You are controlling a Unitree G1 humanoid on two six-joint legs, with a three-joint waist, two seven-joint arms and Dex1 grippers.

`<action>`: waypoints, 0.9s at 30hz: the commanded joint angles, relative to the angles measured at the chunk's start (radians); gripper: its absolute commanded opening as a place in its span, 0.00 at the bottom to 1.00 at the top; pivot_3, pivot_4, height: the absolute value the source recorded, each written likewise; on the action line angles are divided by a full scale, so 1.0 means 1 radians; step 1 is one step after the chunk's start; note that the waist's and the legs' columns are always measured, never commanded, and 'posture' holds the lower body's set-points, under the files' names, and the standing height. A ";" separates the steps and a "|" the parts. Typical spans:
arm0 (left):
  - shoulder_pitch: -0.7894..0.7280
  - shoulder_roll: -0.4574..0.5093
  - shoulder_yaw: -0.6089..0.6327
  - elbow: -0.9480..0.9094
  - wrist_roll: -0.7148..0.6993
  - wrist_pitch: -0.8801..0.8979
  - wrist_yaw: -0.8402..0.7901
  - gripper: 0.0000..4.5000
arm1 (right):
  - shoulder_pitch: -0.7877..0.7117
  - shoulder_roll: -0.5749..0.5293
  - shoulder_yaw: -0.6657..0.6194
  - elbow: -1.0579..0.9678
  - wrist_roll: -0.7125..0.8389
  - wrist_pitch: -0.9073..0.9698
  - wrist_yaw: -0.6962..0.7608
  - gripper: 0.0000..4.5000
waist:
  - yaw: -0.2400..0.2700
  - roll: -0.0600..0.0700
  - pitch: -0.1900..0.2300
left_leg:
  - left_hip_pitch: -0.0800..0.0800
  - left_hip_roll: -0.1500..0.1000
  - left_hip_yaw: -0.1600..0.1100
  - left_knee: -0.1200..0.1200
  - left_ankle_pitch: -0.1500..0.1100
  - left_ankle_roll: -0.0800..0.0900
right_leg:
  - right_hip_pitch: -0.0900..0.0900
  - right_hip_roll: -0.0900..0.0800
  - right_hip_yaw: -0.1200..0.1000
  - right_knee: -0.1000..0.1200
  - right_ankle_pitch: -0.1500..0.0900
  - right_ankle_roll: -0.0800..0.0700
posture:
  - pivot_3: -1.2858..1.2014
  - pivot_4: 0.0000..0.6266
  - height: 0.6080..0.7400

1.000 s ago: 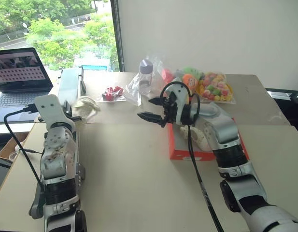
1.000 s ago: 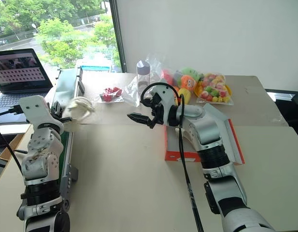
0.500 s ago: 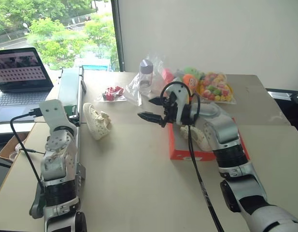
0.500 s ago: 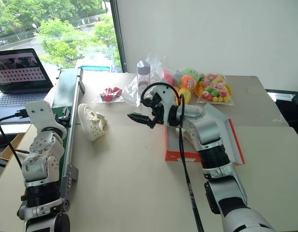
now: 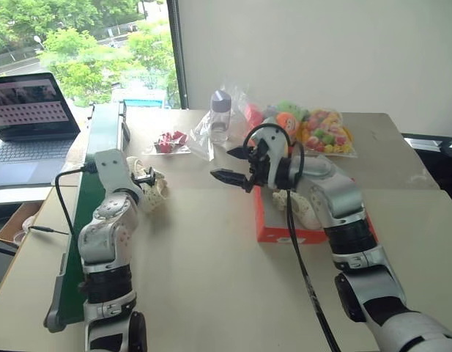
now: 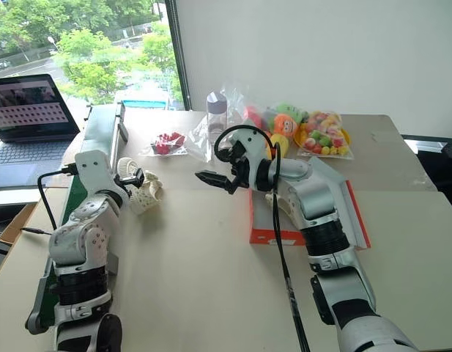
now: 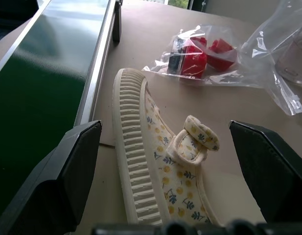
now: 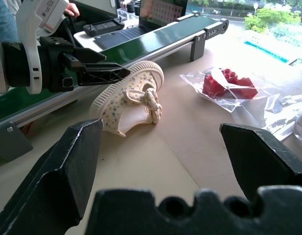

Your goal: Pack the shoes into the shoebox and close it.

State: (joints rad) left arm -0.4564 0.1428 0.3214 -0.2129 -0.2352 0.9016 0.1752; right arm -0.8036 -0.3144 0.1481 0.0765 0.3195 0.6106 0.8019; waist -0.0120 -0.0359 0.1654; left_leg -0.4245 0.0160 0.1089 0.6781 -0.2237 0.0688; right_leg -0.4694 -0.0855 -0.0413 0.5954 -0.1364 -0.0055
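Two shoes in play here, and they're well apart. One shoe (image 7: pixel 160 171) lies tipped on its side on the table (image 5: pixel 211 279), left of centre in the head view, ribbed sole facing the green conveyor (image 5: pixel 94 154) that runs up the left edge. It's cream with a small flower print and a little bow on top. The left gripper (image 5: pixel 146 178) sits right at it with both fingers spread wide; in the left wrist view the shoe lies between the two black fingers (image 7: pixel 58 176) with clear gaps on each side, so nothing is gripped.

The second shoe (image 5: pixel 302 209) is inside the box (image 5: pixel 284 233), mostly hidden behind the right arm, so I can't say how it's lying. The box is orange-red, sits right of centre, and its lid (image 6: pixel 339 194) is open, folded back toward the right.

The right gripper (image 5: pixel 227 164) hangs above the table just left of the box, pointing toward the left side of the frame, jaws wide apart and empty. From the right wrist view you look straight across at the first shoe and the left gripper next to it.

Along the far edge of the table: a clear bag of red bits (image 5: pixel 169 141), a small bottle (image 5: pixel 220 115) with a grey cap in plastic wrap, and a bag of colourful plush toys (image 5: pixel 313 130). A laptop (image 5: pixel 28 110) is open in the upper left, beyond the conveyor.
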 commanded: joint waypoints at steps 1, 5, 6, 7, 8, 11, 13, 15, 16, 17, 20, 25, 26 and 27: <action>-0.031 -0.028 0.025 -0.014 0.010 0.023 0.053 0.99 | 0.003 -0.013 -0.019 -0.049 0.007 -0.002 -0.006 1.00 | 0.000 0.000 0.000 | 0.000 0.000 0.000 0.000 0.000 0.000 | 0.000 0.000 0.000 0.000 0.000 0.000 | 0.52 0.24 1.00; -0.032 -0.061 0.046 0.014 0.003 0.046 0.081 0.99 | 0.003 -0.017 -0.020 -0.051 0.008 -0.001 -0.009 1.00 | 0.000 0.000 0.000 | 0.000 0.000 0.000 0.000 0.000 0.000 | 0.000 0.000 0.000 0.000 0.000 0.000 | 0.52 0.24 1.00; -0.033 -0.072 0.058 0.023 -0.002 0.051 0.088 0.99 | 0.003 -0.017 -0.020 -0.053 0.009 0.001 -0.011 1.00 | 0.000 0.000 0.000 | 0.000 0.000 0.000 0.000 0.000 0.000 | 0.000 0.000 0.000 0.000 0.000 0.000 | 0.52 0.24 1.00; -0.034 -0.086 0.075 0.042 -0.009 0.052 0.099 0.99 | 0.003 -0.018 -0.021 -0.052 0.010 0.000 -0.012 1.00 | 0.000 0.000 0.000 | 0.000 0.000 0.000 0.000 0.000 0.000 | 0.000 0.000 0.000 0.000 0.000 0.000 | 0.52 0.24 1.00; -0.036 -0.097 0.091 0.059 -0.018 0.053 0.104 0.99 | 0.002 -0.018 -0.020 -0.053 0.010 0.001 -0.013 1.00 | 0.000 0.000 0.000 | 0.000 0.000 0.000 0.000 0.000 0.000 | 0.000 0.000 0.000 0.000 0.000 0.000 | 0.52 0.24 1.00; -0.041 -0.120 0.122 0.104 -0.034 0.059 0.106 0.99 | 0.001 -0.019 -0.021 -0.053 0.009 0.001 -0.015 1.00 | 0.001 0.000 0.000 | 0.000 0.000 0.000 0.000 0.000 0.000 | 0.000 0.000 0.000 0.000 0.000 0.000 | 0.52 0.24 1.00; -0.041 -0.124 0.122 0.125 -0.039 0.064 0.097 0.99 | 0.000 -0.019 -0.021 -0.055 0.010 0.001 -0.017 1.00 | 0.000 0.000 0.000 | 0.000 0.000 0.000 0.000 0.000 0.000 | 0.000 0.000 0.000 0.000 0.000 0.000 | 0.52 0.24 1.00; -0.040 -0.131 0.126 0.145 -0.051 0.063 0.089 0.99 | 0.000 -0.020 -0.022 -0.060 0.011 0.003 -0.019 1.00 | 0.000 0.000 0.000 | 0.000 0.000 0.000 0.000 0.000 0.000 | 0.000 0.000 0.000 0.000 0.000 0.000 | 0.52 0.24 1.00; -0.040 -0.138 0.131 0.150 -0.062 0.054 0.084 0.93 | 0.000 -0.021 -0.022 -0.061 0.012 0.003 -0.020 1.00 | 0.000 0.000 0.000 | 0.000 0.000 0.000 0.000 0.000 0.000 | 0.000 0.000 0.000 0.000 0.000 0.000 | 0.52 0.24 1.00; -0.040 -0.140 0.131 0.154 -0.071 0.051 0.076 0.87 | 0.000 -0.021 -0.023 -0.062 0.012 0.003 -0.021 1.00 | 0.000 0.000 0.000 | 0.000 0.000 0.000 0.000 0.000 0.000 | 0.000 0.000 0.000 0.000 0.000 0.000 | 0.52 0.24 1.00; -0.040 -0.142 0.129 0.158 -0.077 0.035 0.067 0.65 | 0.002 -0.023 -0.023 -0.064 0.011 0.004 -0.023 1.00 | 0.000 0.000 0.000 | 0.000 0.000 0.000 0.000 0.000 0.000 | 0.000 0.000 0.000 0.000 0.000 0.000 | 0.52 0.24 1.00; -0.039 -0.135 0.121 0.155 -0.076 0.015 0.064 0.28 | 0.009 -0.028 -0.024 -0.075 0.013 0.010 -0.026 1.00 | 0.004 0.000 0.000 | 0.000 0.000 0.000 0.000 0.000 0.000 | 0.000 0.000 0.000 0.000 0.000 0.000 | 0.52 0.24 1.00; -0.040 -0.134 0.122 0.156 -0.077 0.012 0.064 0.23 | 0.009 -0.028 -0.024 -0.076 0.013 0.010 -0.026 1.00 | 0.005 0.000 0.000 | 0.000 0.000 0.000 0.001 0.000 0.000 | 0.001 0.000 0.000 0.000 0.000 0.000 | 0.52 0.24 1.00; -0.044 -0.135 0.126 0.155 -0.081 0.003 0.062 0.21 | 0.010 -0.029 -0.024 -0.076 0.013 0.011 -0.026 1.00 | 0.005 0.000 0.000 | 0.000 0.000 0.000 0.001 0.000 0.000 | 0.001 0.000 0.000 0.000 0.000 0.000 | 0.52 0.24 1.00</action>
State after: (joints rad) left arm -0.4848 0.0069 0.4535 -0.0441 -0.3002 0.9334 0.2496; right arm -0.7947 -0.3349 0.1471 0.0464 0.3204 0.6179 0.7810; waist -0.0066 -0.0360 0.1653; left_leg -0.4244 0.0155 0.1086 0.6789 -0.2237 0.0691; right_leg -0.4689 -0.0862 -0.0413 0.5953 -0.1362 -0.0055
